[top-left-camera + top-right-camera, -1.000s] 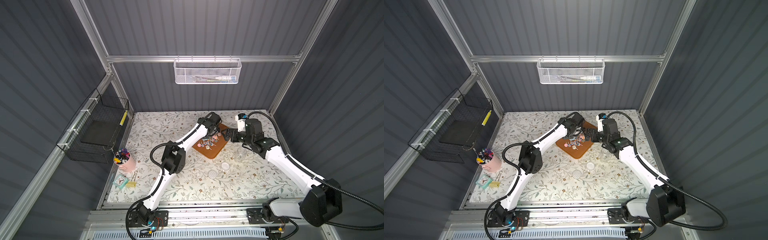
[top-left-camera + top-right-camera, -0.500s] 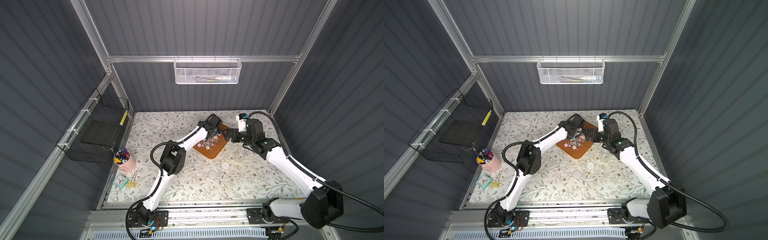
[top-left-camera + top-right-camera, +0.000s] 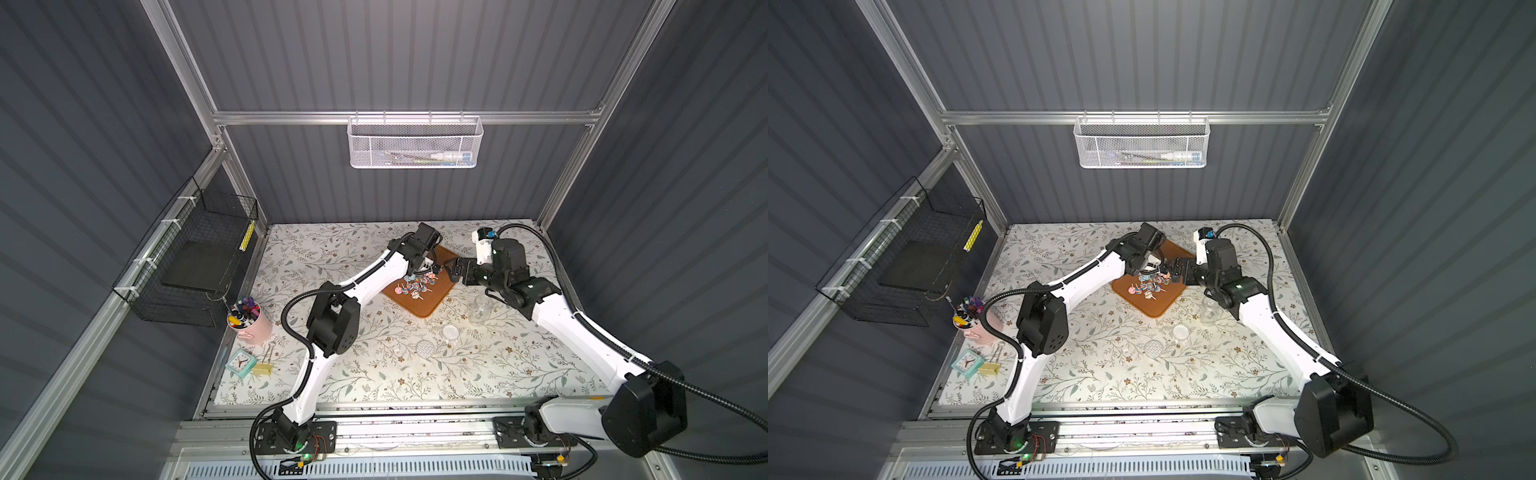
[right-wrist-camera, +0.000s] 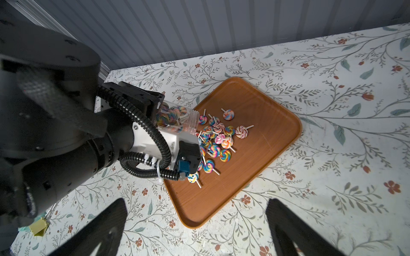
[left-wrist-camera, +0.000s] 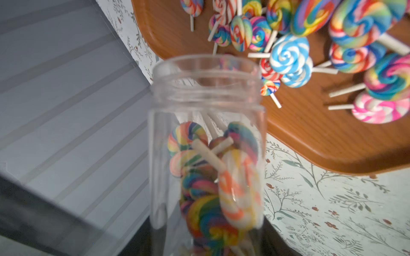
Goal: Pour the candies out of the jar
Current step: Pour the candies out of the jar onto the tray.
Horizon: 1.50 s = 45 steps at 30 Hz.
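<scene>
**Jar only half emptied, steeper tip needed**

The right gripper [image 4: 196,204] is spread wide and empty, just short of the brown wood-grain tray [image 4: 266,133]. Swirled lollipop candies [image 4: 218,138] are piled there. The rest are stuck in the clear plastic jar [image 5: 206,155], which is pinched by the left gripper [image 4: 164,115]. A steeper tilt and a gentle shake are probably called for, with the mouth held over the tray.

The candies [image 4: 219,138] swirl pink, blue and orange, sticks white. The jar [image 5: 206,93] is clear, the tray [image 4: 255,159] brown, the tabletop [image 4: 332,155] floral-patterned.

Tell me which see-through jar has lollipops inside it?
The tilted jar in the left gripper, its mouth over the brown tray. The upright jar on the table looks empty.
</scene>
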Each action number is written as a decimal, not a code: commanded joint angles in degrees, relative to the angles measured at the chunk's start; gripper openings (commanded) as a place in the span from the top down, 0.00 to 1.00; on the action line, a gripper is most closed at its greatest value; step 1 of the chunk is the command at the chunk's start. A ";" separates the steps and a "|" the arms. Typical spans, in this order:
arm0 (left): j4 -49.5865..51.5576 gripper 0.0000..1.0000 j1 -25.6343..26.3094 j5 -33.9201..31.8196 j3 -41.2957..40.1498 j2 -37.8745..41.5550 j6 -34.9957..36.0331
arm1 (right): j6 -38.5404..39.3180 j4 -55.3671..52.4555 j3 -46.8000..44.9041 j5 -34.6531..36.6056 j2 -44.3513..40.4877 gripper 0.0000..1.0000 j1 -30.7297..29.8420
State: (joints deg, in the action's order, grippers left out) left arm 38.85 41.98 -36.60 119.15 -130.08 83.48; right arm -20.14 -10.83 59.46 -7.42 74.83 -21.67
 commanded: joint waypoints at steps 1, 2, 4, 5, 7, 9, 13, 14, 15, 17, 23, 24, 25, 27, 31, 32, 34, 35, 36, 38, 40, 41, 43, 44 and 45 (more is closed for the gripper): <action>1.35 1.00 0.11 1.57 -0.39 0.07 3.84 | 0.54 0.54 -0.50 -0.05 -0.38 0.01 0.23; 0.55 1.00 0.12 0.53 -1.27 -0.13 4.62 | 0.54 0.62 -0.44 -0.19 -0.38 0.01 0.23; -2.65 1.00 0.13 -1.01 -4.01 0.11 6.91 | 0.63 0.71 -0.23 -0.14 -0.38 0.01 0.23; -4.07 1.00 0.11 -1.10 -5.00 0.35 7.40 | 0.63 0.69 -0.22 -0.15 -0.38 0.01 0.23; -6.31 1.00 0.12 -0.97 -6.14 1.05 8.36 | 0.55 0.81 -0.36 0.02 -0.63 0.01 0.23; -8.29 1.00 0.19 -1.11 -7.14 1.49 9.96 | 0.46 0.79 -0.40 0.28 -0.77 0.01 0.27; -11.41 1.00 0.17 -1.23 -7.79 1.63 10.54 | 0.45 0.93 -0.66 1.52 -1.56 0.01 0.23; -11.96 1.00 0.05 -1.16 -7.66 1.89 9.86 | 0.50 0.93 -0.74 1.69 -1.74 0.01 0.23; -13.02 1.00 -0.20 -1.20 -7.83 2.29 9.60 | 0.59 0.84 -0.81 1.88 -1.95 0.01 0.23; -16.04 1.00 -0.70 -2.47 -8.85 3.28 11.23 | 0.79 0.70 -0.93 2.14 -2.29 0.01 0.25; -18.10 1.00 -1.02 -3.67 -10.30 4.49 17.13 | 0.83 0.80 -1.06 2.16 -2.49 0.01 0.31; -17.93 1.00 -1.02 -3.18 -10.43 4.16 17.24 | 0.65 1.13 -1.18 2.06 -2.49 0.01 0.31; -17.50 1.00 -0.94 -2.97 -10.43 3.56 17.33 | 0.54 1.25 -1.23 1.98 -2.41 0.01 0.31; -18.01 1.00 -0.76 -2.78 -10.97 2.42 17.82 | 0.42 1.32 -1.32 1.79 -2.41 0.01 0.31; -18.34 1.00 -0.61 -0.79 -11.31 2.50 16.26 | 0.55 1.42 -1.84 2.21 -2.65 0.01 0.31; -18.93 1.00 -0.58 -0.01 -11.31 2.92 15.48 | 0.54 1.54 -1.88 2.23 -2.67 0.01 0.31; -22.00 1.00 -0.78 -0.71 -11.59 3.75 15.48 | 0.51 1.60 -1.89 2.06 -2.58 0.01 0.31; -23.24 1.00 -1.14 -0.69 -11.38 4.39 15.21 | 0.50 1.69 -1.89 1.97 -2.49 0.01 0.31; -23.28 1.00 -1.57 -0.25 -11.01 5.31 14.89 | 0.45 1.71 -1.89 1.89 -2.42 0.01 0.31; -24.34 1.00 -2.28 0.06 -11.05 6.87 15.34 | 0.45 1.70 -1.89 1.77 -2.34 0.01 0.31; -24.57 1.00 -2.84 -0.93 -11.30 7.71 17.27 | 0.45 1.86 -1.89 1.73 -2.32 0.01 0.31; -24.48 1.00 -3.03 -1.33 -11.55 7.87 18.18 | 0.50 1.82 -1.89 1.66 -2.32 0.01 0.31; -23.87 1.00 -2.97 -1.10 -12.24 7.71 18.56 | 0.15 2.31 -2.07 1.56 -2.24 0.01 0.33; -23.14 1.00 -2.75 -0.82 -12.72 7.23 18.46 | -0.02 2.43 -2.07 1.41 -2.15 0.01 0.31; -22.86 1.00 -2.48 -1.20 -13.22 6.31 18.72 | -0.20 2.48 -2.07 1.10 -2.08 0.01 0.31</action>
State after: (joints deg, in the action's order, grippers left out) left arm 16.05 39.53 -37.80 107.33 -124.20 100.07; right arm -20.18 -9.72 58.04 -5.87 72.93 -21.67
